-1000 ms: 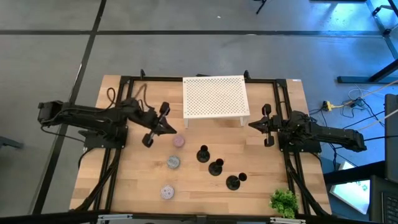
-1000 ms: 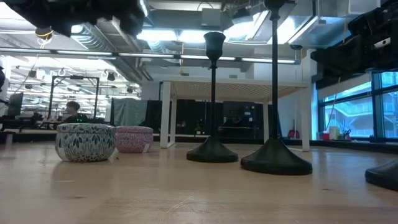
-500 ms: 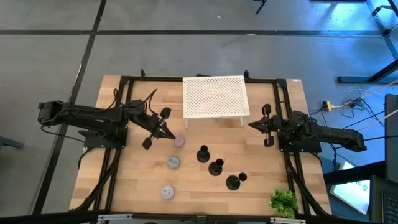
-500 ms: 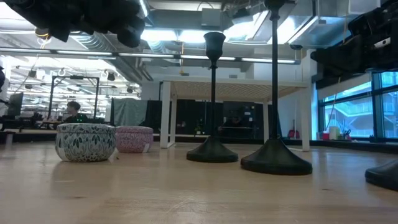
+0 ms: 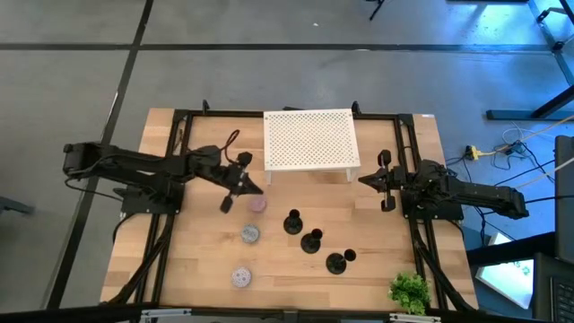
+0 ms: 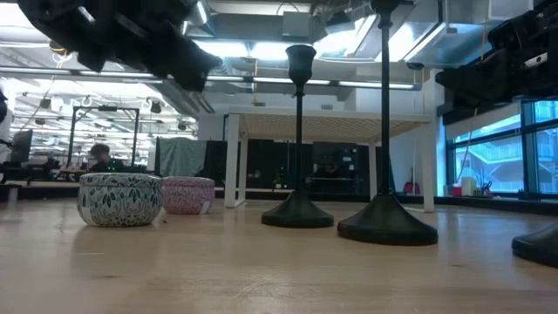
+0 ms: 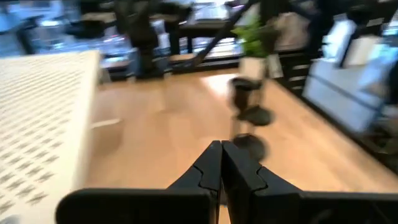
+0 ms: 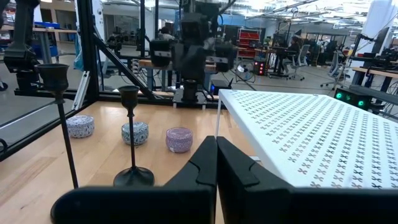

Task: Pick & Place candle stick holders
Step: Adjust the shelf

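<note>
Table point(image 5: 197, 269): a big wooden top with black rails down both sides
White stand point(image 5: 310, 139): full of little holes, at the back of the table in the middle
Left gripper point(image 5: 240, 184): up in the air near the pink tin point(image 5: 258, 204), fingers pressed together, holding nothing
Right gripper point(image 5: 380, 181): waits at the right side, beside the stand, fingers pressed together, holding nothing
Candle stick holders point(image 5: 311, 240): three black ones stand upright in a slanted row in front of the stand, near each other
Tins: the pink one, a blue patterned one point(image 5: 250, 234) and one more point(image 5: 240, 277) sit left of the holders
</note>
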Controlling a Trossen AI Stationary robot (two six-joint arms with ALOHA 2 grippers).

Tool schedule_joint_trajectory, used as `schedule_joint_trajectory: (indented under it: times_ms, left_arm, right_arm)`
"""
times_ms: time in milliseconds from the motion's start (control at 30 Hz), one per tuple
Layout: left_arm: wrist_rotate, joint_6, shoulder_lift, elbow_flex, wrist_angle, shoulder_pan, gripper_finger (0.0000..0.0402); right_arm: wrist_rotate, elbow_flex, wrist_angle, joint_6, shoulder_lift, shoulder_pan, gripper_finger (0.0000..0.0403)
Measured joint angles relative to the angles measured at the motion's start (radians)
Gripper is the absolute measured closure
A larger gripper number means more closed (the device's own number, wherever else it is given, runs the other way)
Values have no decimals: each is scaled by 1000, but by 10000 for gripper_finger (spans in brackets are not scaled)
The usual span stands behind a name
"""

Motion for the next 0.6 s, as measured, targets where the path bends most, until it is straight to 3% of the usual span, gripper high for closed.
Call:
schedule_joint_trajectory:
  times_ms: [100,333,600]
  left_arm:
    - [-66,-2,91,1,75,10,398]
    - [-82,-3,283,89,93,7,398]
    - [-327,33,436,166,92,-12,398]
  right_arm:
    - [0,0,0,0,0,0,402]
    - [0,0,0,0,0,0,402]
    - [0,0,0,0,0,0,402]
